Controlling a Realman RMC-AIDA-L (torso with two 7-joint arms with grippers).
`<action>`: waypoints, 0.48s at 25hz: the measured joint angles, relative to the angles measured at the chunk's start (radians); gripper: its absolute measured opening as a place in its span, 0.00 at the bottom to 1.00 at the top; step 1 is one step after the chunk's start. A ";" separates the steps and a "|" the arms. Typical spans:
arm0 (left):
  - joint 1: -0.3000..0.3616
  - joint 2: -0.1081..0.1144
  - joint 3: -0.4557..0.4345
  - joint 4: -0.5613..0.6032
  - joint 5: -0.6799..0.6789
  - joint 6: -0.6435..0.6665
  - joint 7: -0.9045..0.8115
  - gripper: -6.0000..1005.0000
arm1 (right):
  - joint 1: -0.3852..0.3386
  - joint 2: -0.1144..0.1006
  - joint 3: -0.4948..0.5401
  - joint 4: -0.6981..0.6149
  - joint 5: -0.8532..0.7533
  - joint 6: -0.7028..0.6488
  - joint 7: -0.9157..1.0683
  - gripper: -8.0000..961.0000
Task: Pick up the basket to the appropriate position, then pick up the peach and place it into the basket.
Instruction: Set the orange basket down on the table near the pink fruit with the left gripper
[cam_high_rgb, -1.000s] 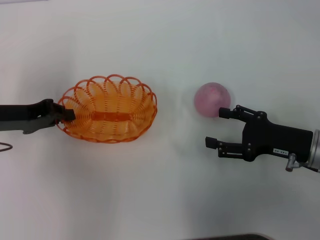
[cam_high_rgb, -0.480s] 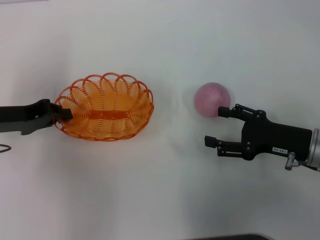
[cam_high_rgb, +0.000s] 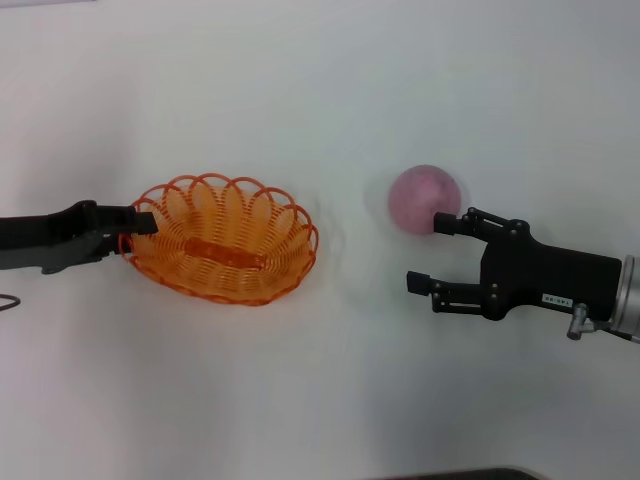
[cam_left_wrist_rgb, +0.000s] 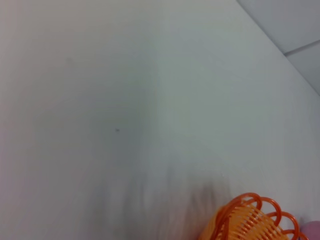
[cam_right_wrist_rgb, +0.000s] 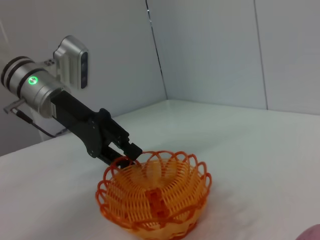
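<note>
Left tool (cam_high_rgb: 135, 228) letting go of basket (cam_high_rgb: 225, 240) rim; I set it level toward surface centre. Right tool (cam_high_rgb: 432, 250) released beside peach (cam_high_rgb: 424, 198).

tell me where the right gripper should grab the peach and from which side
Across its widest middle, coming in level from the robot's right, where the open right gripper already waits. The peach is a smooth round ball with no stem or handle showing, so only its full width gives the fingers a hold. One finger is at its near side; the gripper likely needs shifting away from the robot to straddle it.
</note>
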 joint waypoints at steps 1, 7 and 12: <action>0.001 0.000 0.000 0.000 0.000 0.000 0.000 0.37 | 0.000 0.000 0.000 0.000 0.000 0.000 0.000 0.97; 0.003 0.002 -0.001 0.003 -0.007 -0.001 0.007 0.56 | 0.001 0.001 0.000 0.000 0.000 0.000 0.001 0.97; 0.005 0.004 -0.010 0.013 -0.035 -0.003 0.068 0.69 | 0.001 0.001 0.000 0.002 0.000 0.000 0.000 0.97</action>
